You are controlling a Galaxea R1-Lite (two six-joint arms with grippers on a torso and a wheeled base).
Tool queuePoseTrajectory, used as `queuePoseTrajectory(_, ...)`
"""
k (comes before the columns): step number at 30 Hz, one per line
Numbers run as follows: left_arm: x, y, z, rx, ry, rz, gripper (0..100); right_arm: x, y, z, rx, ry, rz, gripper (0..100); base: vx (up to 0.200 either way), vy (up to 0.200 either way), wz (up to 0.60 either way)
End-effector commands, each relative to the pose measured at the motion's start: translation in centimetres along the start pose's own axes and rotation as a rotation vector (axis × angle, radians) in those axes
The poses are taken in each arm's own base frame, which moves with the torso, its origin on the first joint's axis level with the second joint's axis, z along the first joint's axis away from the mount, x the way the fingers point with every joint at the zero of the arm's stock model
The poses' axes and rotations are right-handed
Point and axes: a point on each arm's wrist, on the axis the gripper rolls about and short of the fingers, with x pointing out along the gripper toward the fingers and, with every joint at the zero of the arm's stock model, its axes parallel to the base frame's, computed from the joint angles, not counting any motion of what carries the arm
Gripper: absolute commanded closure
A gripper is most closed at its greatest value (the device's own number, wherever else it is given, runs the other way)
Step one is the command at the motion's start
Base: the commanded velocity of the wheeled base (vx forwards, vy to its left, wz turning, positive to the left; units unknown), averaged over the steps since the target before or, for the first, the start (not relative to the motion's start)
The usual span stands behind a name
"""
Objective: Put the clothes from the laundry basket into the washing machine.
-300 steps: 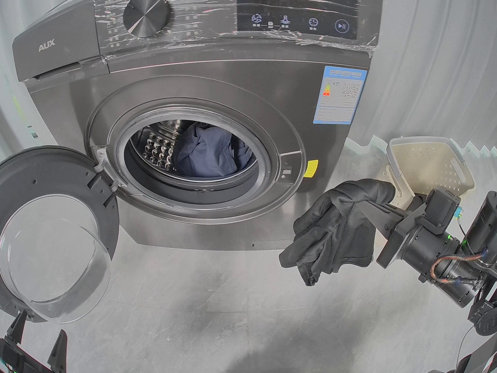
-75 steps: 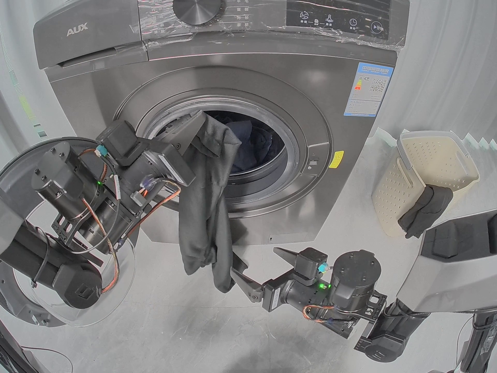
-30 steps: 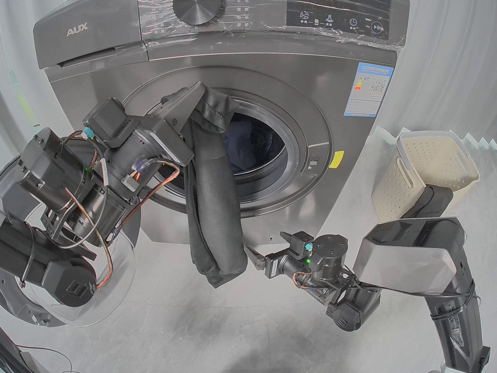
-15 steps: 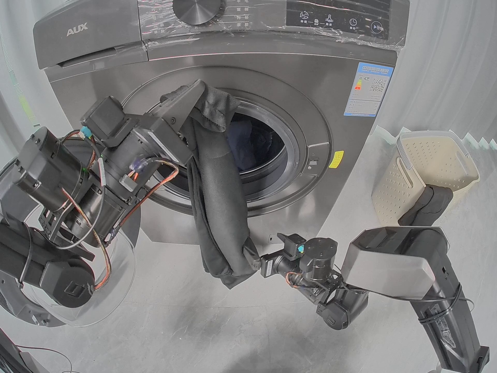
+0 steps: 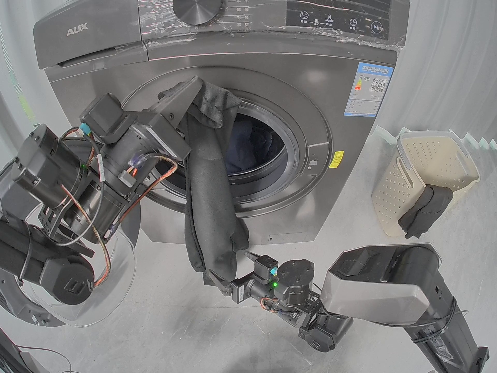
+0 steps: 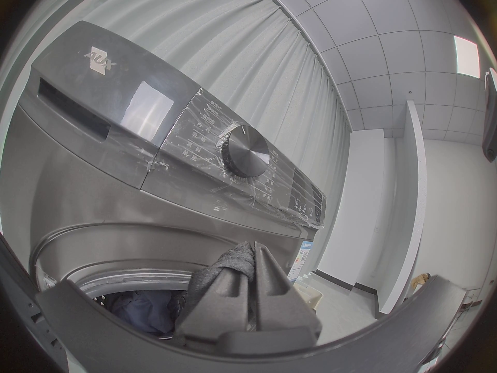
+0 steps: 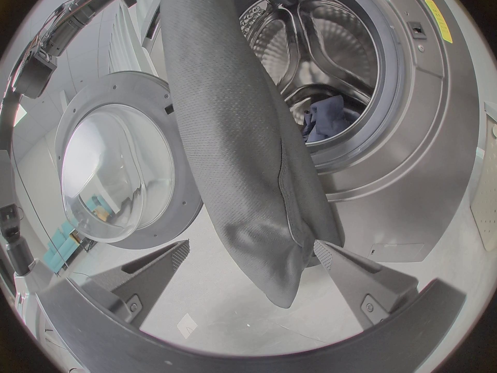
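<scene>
Head view gives you the washing machine [image 5: 290,79] first. Its drum mouth [image 5: 259,146] is open just beyond your left end effector [image 5: 194,86], and high above and past your right end effector [image 5: 230,266]. The door [image 7: 116,167] is swung wide, off to the left arm's side and clear of the path.

The dark grey garment [image 5: 209,192] is what the next move turns on. Your left end effector is clamped on its top edge at the upper rim of the mouth. From there the cloth hangs straight down the machine's front, long axis vertical and all of it outside the drum.

In the right wrist view the garment's lower fold [image 7: 269,265] sits between your right end effector's spread fingers [image 7: 155,265]. That end effector is open and holds nothing, and one finger is just at the cloth's edge. So the right arm is nearer the tail and the left is nearer the opening. You will likely need to pinch the tail, then carry it up and forward into the mouth.

Blue clothes [image 7: 323,117] already lie inside the drum. The laundry basket [image 5: 404,182] stands well off to the right arm's outer side, with one dark item [image 5: 427,211] draped over its rim.
</scene>
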Motion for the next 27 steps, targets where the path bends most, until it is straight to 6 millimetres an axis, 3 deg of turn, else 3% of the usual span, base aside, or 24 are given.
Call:
queuePoseTrajectory(1,0.1,0.1,0.2,0.003,-0.009,0.003,100,0.0,-0.1,0.3,0.004,-0.011,0.000,0,0.000,0.000,0.00)
queuePoseTrajectory(6,0.2,0.3,0.4,0.008,-0.016,0.008,100,-0.5,-1.2,1.0,0.007,-0.008,-0.021,0,0.000,0.000,0.00)
queuePoseTrajectory(8,0.2,0.3,0.4,0.009,-0.017,0.009,100,-0.8,-2.8,1.2,0.008,-0.001,-0.045,0,0.000,0.000,0.00)
queuePoseTrajectory(14,0.2,0.3,0.5,0.009,-0.017,0.008,100,0.1,-5.1,1.9,0.001,-0.039,-0.070,0,0.000,0.000,0.00)
queuePoseTrajectory(17,0.1,0.3,0.5,0.009,-0.020,0.007,100,0.5,-5.2,1.9,0.000,-0.046,-0.069,0,0.000,0.000,0.00)
queuePoseTrajectory(27,0.1,0.3,0.5,0.007,-0.020,0.006,100,2.8,-4.7,-0.7,-0.015,-0.062,-0.021,0,0.000,0.000,0.00)
